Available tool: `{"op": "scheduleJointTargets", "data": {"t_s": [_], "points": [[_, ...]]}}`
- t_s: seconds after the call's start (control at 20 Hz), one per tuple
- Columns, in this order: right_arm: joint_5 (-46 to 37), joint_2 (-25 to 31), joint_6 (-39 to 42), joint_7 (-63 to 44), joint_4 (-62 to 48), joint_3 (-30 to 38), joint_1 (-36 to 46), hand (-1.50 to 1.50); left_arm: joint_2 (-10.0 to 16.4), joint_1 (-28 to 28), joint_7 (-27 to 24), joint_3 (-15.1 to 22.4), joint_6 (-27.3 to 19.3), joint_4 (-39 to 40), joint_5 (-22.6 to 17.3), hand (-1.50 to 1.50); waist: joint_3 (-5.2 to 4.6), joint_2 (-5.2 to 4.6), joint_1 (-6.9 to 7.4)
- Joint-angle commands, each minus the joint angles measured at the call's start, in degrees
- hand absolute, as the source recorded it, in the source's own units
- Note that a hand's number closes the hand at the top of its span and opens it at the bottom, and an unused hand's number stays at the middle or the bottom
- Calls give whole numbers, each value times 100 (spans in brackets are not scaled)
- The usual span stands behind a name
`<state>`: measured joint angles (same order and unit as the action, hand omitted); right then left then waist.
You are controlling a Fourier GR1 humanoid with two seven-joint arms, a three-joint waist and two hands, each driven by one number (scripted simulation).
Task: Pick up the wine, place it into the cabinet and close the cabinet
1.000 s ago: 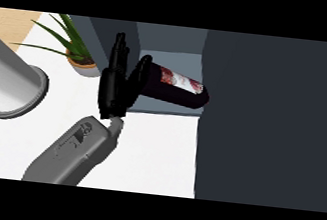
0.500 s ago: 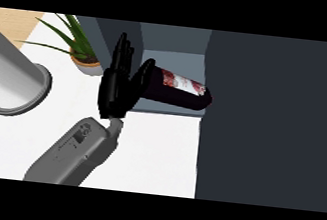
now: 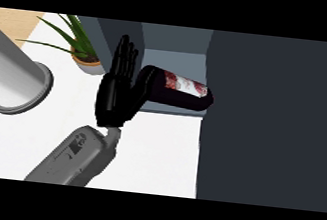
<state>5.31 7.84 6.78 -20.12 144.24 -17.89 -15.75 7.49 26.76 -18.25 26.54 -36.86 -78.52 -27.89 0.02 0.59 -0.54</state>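
Note:
The wine bottle (image 3: pixel 177 89), dark with a red and white label, lies on its side on the floor of the open cabinet (image 3: pixel 175 45). My left hand (image 3: pixel 118 94) stands edge-on just left of the bottle, at the cabinet's mouth. Its fingers are straight and point away from me, so the hand is open; its side touches the bottle's near end or comes very close to it. The dark cabinet door (image 3: pixel 276 124) fills the right of the view. My right hand does not show.
A large grey cylinder (image 3: pixel 6 78) stands on the white counter (image 3: pixel 158 156) at the left. A potted green plant (image 3: pixel 83 53) sits behind the hand, left of the cabinet. A strip of wood-coloured surface (image 3: pixel 6 17) shows at the upper left.
The left hand's fingers have straightened and spread upward beside the bottle. The bottle has stayed lying in the cabinet, and the forearm has hardly moved.

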Motion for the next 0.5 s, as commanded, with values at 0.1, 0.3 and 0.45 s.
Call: {"op": "scheduleJointTargets", "data": {"t_s": [0.1, 0.3, 0.45], "points": [[444, 127, -150, -851, 1311, 49, -68, -150, -256, -816, -307, 460, 130, -531, 228, -150, -6, -39, 26], [536, 204, -90, -747, 1452, 176, -224, -150, 53, -1130, -194, 377, 278, -994, 251, -150, -4, -36, 18], [444, 163, 41, -268, 925, 133, -279, -150, -385, -1843, -640, 995, -35, -1228, 630, -150, -1, -41, 24]]}}
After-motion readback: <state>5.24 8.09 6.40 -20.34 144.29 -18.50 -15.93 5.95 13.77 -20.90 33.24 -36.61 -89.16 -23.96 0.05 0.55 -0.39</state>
